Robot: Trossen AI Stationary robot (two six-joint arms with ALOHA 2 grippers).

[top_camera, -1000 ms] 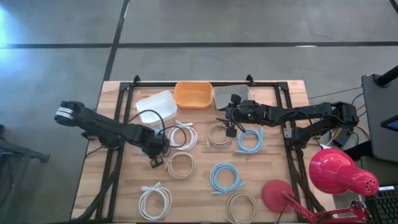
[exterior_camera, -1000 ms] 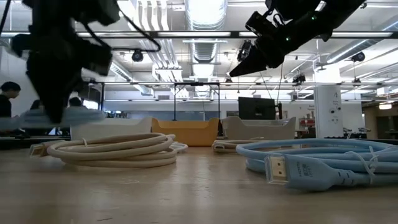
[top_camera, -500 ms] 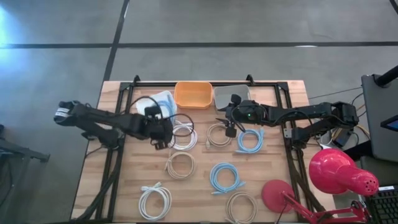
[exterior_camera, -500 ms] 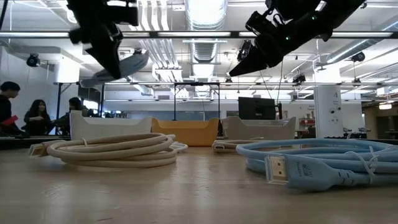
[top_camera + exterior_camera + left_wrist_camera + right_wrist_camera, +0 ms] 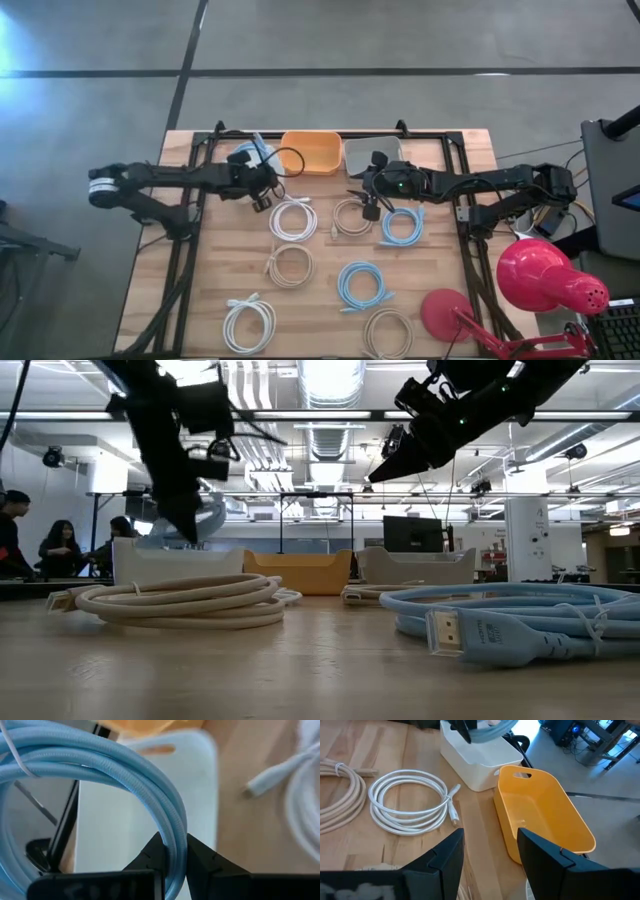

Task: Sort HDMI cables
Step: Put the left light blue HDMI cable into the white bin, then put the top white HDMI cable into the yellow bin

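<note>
Left gripper (image 5: 172, 857) pinching light blue cable coil (image 5: 100, 770), held above white bin (image 5: 245, 160) at far-left edge of worktop. Centre whole coil over bin before letting go. Right gripper (image 5: 490, 850) spread, idle near far-centre.

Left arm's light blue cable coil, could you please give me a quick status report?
Left pincer shut on light blue coiled HDMI cable, over white plastic bin. Right pincer open, waiting above table. Nothing in the way.
</note>
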